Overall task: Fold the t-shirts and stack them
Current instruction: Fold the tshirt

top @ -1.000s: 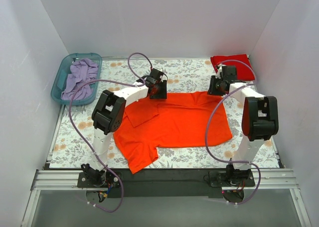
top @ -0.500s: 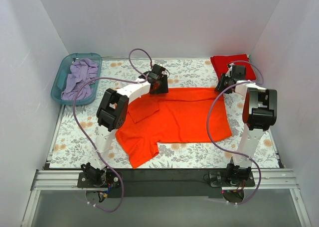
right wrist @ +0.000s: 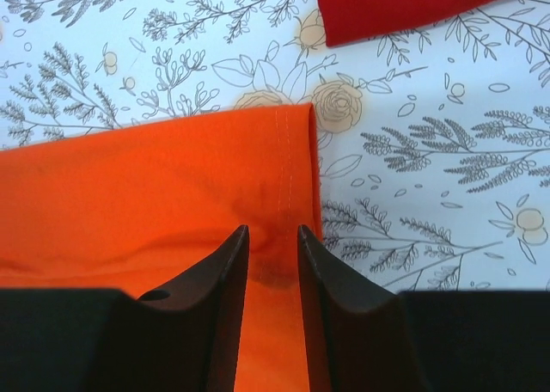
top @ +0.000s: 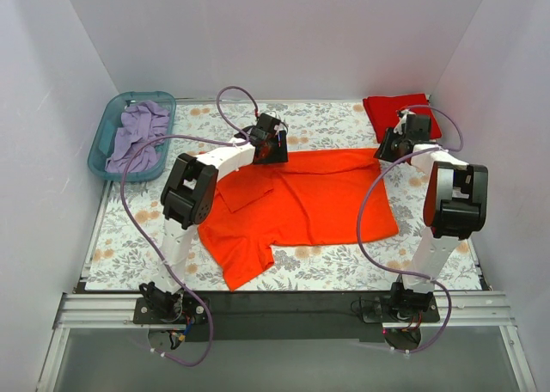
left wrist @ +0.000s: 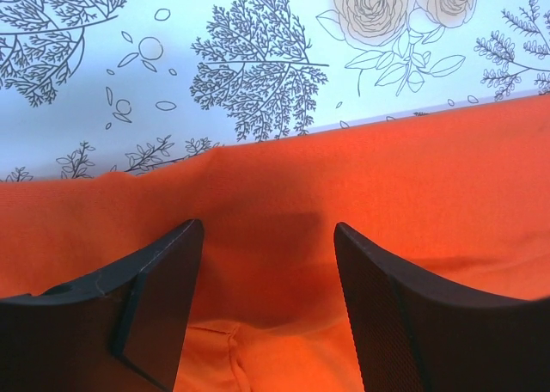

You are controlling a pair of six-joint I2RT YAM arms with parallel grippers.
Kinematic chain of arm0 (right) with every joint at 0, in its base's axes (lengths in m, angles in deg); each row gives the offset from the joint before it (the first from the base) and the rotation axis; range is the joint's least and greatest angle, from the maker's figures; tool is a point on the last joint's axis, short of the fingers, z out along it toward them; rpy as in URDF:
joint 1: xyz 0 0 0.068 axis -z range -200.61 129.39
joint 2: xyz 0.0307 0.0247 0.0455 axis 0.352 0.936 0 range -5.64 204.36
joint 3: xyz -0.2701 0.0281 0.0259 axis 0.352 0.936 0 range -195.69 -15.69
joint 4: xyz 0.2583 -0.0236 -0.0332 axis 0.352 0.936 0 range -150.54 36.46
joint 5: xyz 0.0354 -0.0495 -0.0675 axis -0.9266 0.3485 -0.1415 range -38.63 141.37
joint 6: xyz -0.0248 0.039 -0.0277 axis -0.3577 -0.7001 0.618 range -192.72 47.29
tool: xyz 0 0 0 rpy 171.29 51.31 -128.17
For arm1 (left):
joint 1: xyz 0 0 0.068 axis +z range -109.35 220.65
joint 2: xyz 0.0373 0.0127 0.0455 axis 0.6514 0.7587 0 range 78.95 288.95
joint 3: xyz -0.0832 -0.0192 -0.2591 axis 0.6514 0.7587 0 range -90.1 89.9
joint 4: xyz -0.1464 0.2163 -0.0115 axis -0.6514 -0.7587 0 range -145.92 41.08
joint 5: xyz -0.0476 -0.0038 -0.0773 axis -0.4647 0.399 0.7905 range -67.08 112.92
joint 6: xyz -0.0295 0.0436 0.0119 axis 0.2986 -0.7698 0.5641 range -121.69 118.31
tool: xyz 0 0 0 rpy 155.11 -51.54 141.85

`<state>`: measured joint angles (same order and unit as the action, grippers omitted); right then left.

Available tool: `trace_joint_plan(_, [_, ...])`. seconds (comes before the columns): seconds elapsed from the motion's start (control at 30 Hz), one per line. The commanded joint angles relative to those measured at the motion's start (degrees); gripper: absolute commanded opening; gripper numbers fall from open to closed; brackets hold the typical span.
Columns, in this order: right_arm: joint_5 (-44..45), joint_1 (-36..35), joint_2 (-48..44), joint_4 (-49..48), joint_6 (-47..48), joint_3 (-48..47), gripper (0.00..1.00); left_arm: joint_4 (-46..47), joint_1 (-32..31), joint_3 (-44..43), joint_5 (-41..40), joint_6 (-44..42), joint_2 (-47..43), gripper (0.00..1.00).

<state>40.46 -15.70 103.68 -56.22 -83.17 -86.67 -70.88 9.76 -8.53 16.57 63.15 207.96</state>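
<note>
The orange t-shirt [top: 301,205] lies spread across the floral table, its far edge pulled straight. My left gripper [top: 273,154] hovers over that far edge at the left. In the left wrist view its jaws [left wrist: 266,229] stand wide apart and open, with orange cloth [left wrist: 387,177] lying flat beneath them. My right gripper [top: 385,151] is at the shirt's far right corner. It is slightly open over a puckered bit of orange cloth [right wrist: 129,194] beside the stitched hem. The red t-shirt [top: 395,113] lies folded at the back right, and its edge [right wrist: 404,5] shows in the right wrist view.
A teal basket [top: 103,143] holding lilac cloth [top: 137,132] sits at the back left. White walls close in the back and both sides. The floral table cover [top: 129,237] shows bare at the left and along the front.
Both grippers moved toward the back, drawing the orange shirt's far edge straighter. The left jaws have spread apart and let the cloth go; the right stays slightly open.
</note>
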Motion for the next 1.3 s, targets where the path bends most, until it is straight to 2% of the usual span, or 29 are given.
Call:
trace_joint_plan(0.0, [-0.86, 0.28, -4.19, -1.51, 0.70, 2.07, 0.35, -4.85, 0.75, 2.98, -0.33, -0.50, -2.10, 0.62])
trace_joint_plan(0.4, [-3.14, -0.25, -3.15, -1.51, 2.28, 6.11, 0.20, -4.15, 0.75, 2.55, 0.02, -0.24, 0.27, 0.62])
trace_joint_plan(0.6, [0.54, -0.07, -3.85, -1.59, 2.99, 9.19, 0.16, -3.89, 0.75, 1.93, -1.47, -0.77, 1.33, 0.63])
trace_joint_plan(0.77, [2.21, 0.01, -2.27, -1.50, 3.25, 9.19, 0.16, -3.62, 0.75, 0.18, -1.56, -1.99, 2.21, 0.66])
trace_joint_plan(0.83, [4.84, 0.19, -2.35, -1.59, 2.46, 9.28, 0.17, -3.53, 0.75, -0.44, -1.91, -2.61, 1.77, 0.72])
trace_joint_plan(0.93, [7.66, 0.98, -2.88, -1.94, 1.50, 8.41, 0.20, -3.01, 0.75, -1.32, -2.00, -2.96, 0.72, 0.76])
trace_joint_plan(1.07, [7.49, 1.60, -2.53, -1.86, 1.14, 5.60, 0.24, -2.30, 0.75, -0.53, -0.95, -2.96, -2.97, 0.77])
trace_joint_plan(1.27, [2.14, 0.81, -5.95, -3.35, -0.70, 5.06, 0.32, -3.45, 0.84, 4.20, -2.60, -0.77, -14.21, 0.77])
